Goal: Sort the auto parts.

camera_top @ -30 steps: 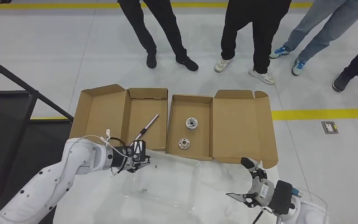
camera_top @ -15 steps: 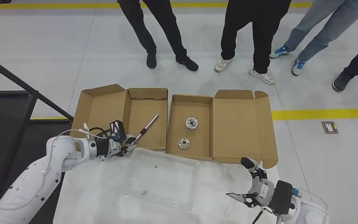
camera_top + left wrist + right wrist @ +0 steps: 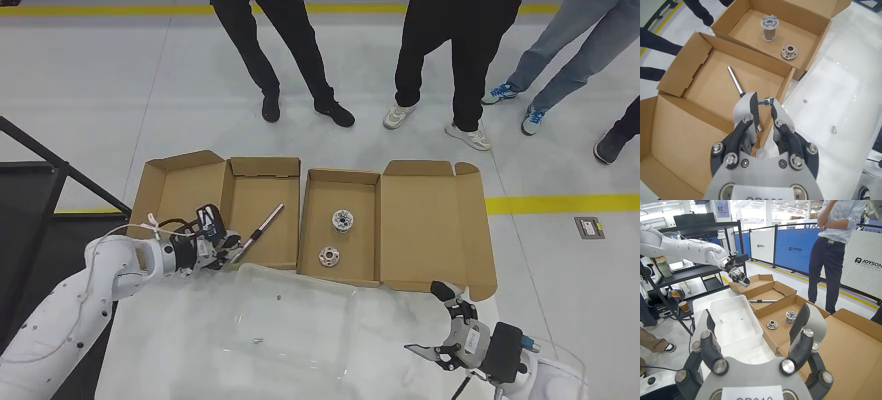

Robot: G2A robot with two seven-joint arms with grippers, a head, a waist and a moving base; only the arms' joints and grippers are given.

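Where the left gripper (image 3: 763,101) is hanging above the left-hand open brown cardboard box (image 3: 719,62), its jaws are standing narrow. They are pinching a small silver threaded bolt crosswise at the very fingertips, one end against each pad. In the left wrist view the bolt is sitting just inside the box wall that borders the clear plastic tray (image 3: 831,91).

- Long silver metal rod with a dark collar (image 3: 735,79): lying on the same box's floor, its middle stretch hiding behind one finger, its end showing again below.
- Right-hand open brown cardboard box (image 3: 802,32): holding a toothed silver cylindrical hub (image 3: 770,28), standing upright, and a flat silver flange with a centre bore (image 3: 789,53), lying near it but apart.
- Tray: holding a small silver socket screw (image 3: 834,130) and a tiny dark nut (image 3: 805,101), well apart from each other.
- Right gripper (image 3: 757,312): hovering at the near right end of the white table (image 3: 400,340), jaws spread wide, holding nothing, well apart from every part.

From the top view the bolt is too small to make out at the left gripper (image 3: 224,250).
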